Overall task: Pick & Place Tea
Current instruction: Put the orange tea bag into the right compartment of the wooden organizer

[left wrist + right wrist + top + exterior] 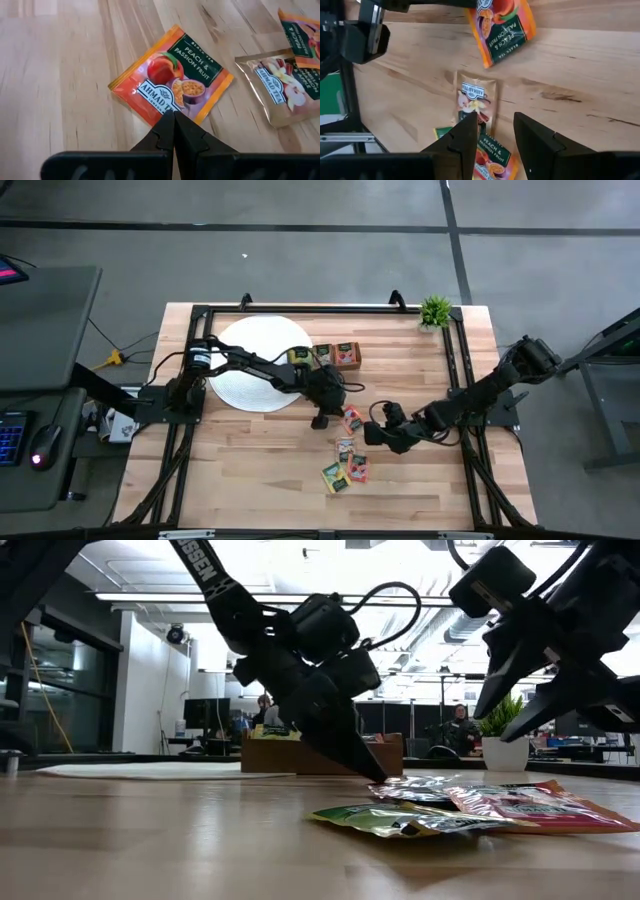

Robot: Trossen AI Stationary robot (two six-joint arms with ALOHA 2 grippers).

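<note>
- Tea: flat, square, glossy foil packets loose on the worktop, right of centre, in a small scatter.
- Orange packet (pixel 172 75), peach print, dark green label patch, lies flat and tilted; it is the one nearest the left end effector (pixel 173 116).
- Pale packet (pixel 280 89), shiny cream foil with vanilla flower print, lies just beside the orange one; another orange packet (pixel 300 35) overlaps its far corner.
- Low view: green-yellow packet (pixel 400 818) crinkled, touching a pink-red packet (pixel 530 806).
- High view: the near cluster (pixel 345 468) holds green, yellow and pink squares, partly overlapping.
- Left end effector: dark fingers pinched together, tip down at the edge of the orange packet, holding nothing.
- Right end effector (pixel 494 137): fingers parted narrow, empty, to the right of the pale packet, just beside the scatter.
- Worktop (pixel 250 470): light wood planks, visible grain.
- Tray (pixel 330 357): brown box with packets inside, far side of the worktop.
- White round mat (pixel 250 355) behind the left arm.
- Small green plant (pixel 435 311) at the far right corner.
</note>
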